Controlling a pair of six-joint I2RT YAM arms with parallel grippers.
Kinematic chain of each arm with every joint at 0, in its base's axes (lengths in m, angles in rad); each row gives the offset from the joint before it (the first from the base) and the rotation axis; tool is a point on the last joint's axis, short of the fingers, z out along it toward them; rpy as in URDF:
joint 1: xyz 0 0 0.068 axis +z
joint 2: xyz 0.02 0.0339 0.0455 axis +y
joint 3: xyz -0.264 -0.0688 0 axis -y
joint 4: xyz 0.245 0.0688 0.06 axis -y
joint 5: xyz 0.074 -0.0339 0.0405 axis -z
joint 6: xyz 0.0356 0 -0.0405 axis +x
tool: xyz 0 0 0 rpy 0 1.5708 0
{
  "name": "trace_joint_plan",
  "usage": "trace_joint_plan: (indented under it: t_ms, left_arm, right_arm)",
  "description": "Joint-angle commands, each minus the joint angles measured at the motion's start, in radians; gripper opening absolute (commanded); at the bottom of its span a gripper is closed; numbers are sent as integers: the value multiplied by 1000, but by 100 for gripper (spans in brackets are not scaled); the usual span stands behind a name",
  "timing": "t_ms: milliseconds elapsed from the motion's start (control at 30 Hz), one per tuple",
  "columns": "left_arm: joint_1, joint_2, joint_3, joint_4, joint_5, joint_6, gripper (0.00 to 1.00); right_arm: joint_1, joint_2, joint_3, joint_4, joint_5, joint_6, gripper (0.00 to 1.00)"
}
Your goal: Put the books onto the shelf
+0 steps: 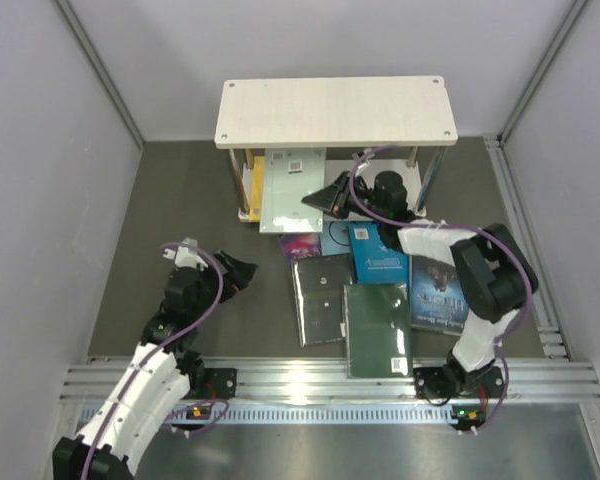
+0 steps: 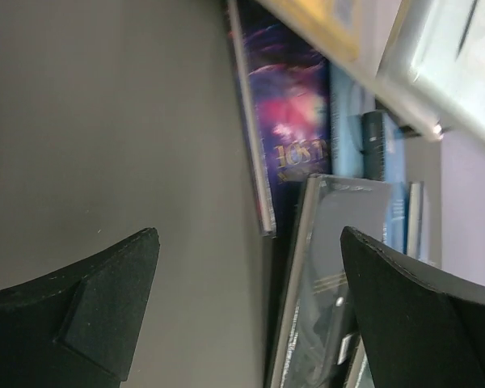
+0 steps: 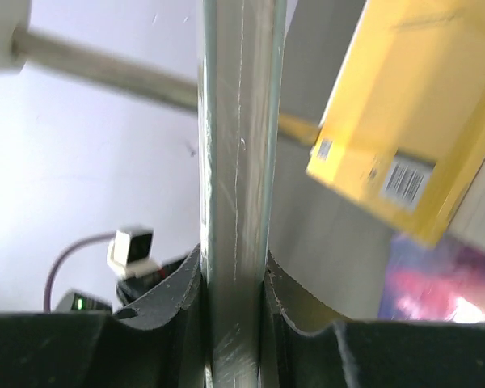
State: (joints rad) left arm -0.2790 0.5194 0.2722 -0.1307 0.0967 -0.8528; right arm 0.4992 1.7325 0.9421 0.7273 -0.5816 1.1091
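Nearest me, the left hand hangs low over the bare dark tabletop with its fingers spread wide and nothing between them, just to the left of the loose books. Those lie flat in a cluster in front of the shelf. The dark green book is closest, partly over the black book beside it, with the dark blue starry book off to the right under the right arm. Behind them sit the bright blue book and the purple starry book. Further back, the right hand is clenched on the edge of a pale blue book, which tilts out of the lower tier with its far part under the top board. A yellow book lies flat at the left end of that tier. The shelf stands at the back of the tabletop, its pale top board bare.
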Motion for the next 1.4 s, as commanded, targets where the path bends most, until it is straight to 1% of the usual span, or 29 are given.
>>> trace_joint_plan:
  t_ms: [0,67,133,233,267,333,400,500,533,567,600,667,700,767,800,833,867,967,1000,1067,1133,1200,1233,1267,1300,1333,1367]
  left_arm:
    - [-3,19,-40,215,17,-19,99]
    - [-3,51,-70,281,23,-20,99]
    - [-5,63,-93,322,15,-32,99]
    - [-8,82,-180,466,12,-77,99]
    - [-17,93,-232,553,-3,-86,99]
    - [-31,141,-266,614,-28,-103,99]
    - [-34,197,-246,637,-19,-79,99]
    - [-46,281,-219,664,-17,-66,98]
    - [-51,300,-214,674,-12,-66,98]
    - [-51,315,-208,680,-11,-65,98]
    - [-52,335,-205,692,-8,-63,97]
    - [-57,338,-206,698,-11,-63,97]
    - [-57,335,-208,700,-17,-63,97]
    - [-61,330,-214,706,-25,-65,97]
    - [-61,323,-214,706,-28,-65,97]
    - [-65,323,-215,704,-31,-65,97]
    - [-68,323,-215,706,-34,-65,97]
    - [-72,329,-214,706,-40,-61,97]
    - [-74,330,-214,706,-41,-61,97]
    - [-78,330,-212,703,-46,-60,97]
    - [-83,329,-211,700,-49,-58,97]
    - [-86,324,-211,695,-55,-57,97]
    - [-88,321,-211,694,-55,-57,97]
    - [-89,320,-211,692,-60,-57,97]
    - [-91,320,-211,692,-58,-55,97]
    - [-92,321,-211,692,-61,-55,97]
    - [-94,321,-209,692,-63,-54,97]
  right_arm:
    - [-40,103,226,-17,-10,-41,0]
    - [-44,154,332,-52,-17,-41,0]
    - [-45,219,388,-86,-14,-38,0]
    - [-42,289,481,-120,-3,-38,0]
    - [-42,305,526,-132,-1,-37,0]
    - [-39,349,573,-166,-4,-40,0]
    - [-37,389,644,-195,-14,-52,0]
    - [-33,433,742,-305,-36,-116,0]
    - [-34,446,776,-346,-47,-173,0]
    - [-34,458,850,-447,-58,-204,0]
    - [-34,481,882,-489,-73,-237,1]
    - [-37,499,940,-560,-95,-296,8]
    - [-36,515,952,-569,-118,-305,14]
    - [-34,532,963,-572,-150,-313,20]
    - [-28,535,965,-577,-155,-322,35]
    - [-25,536,963,-582,-155,-331,44]
    - [-16,541,965,-595,-146,-353,59]
    - [-4,555,972,-605,-127,-368,71]
    - [1,558,974,-609,-123,-371,76]
    - [2,552,972,-617,-97,-380,79]
    - [1,538,966,-663,-63,-420,84]
    - [-2,510,969,-718,6,-491,92]
    - [-4,503,978,-794,37,-518,96]
    - [-7,484,985,-845,114,-547,98]
    - [-11,477,991,-886,158,-596,100]
    - [-17,469,995,-954,196,-615,100]
    - [-24,455,992,-974,257,-624,100]
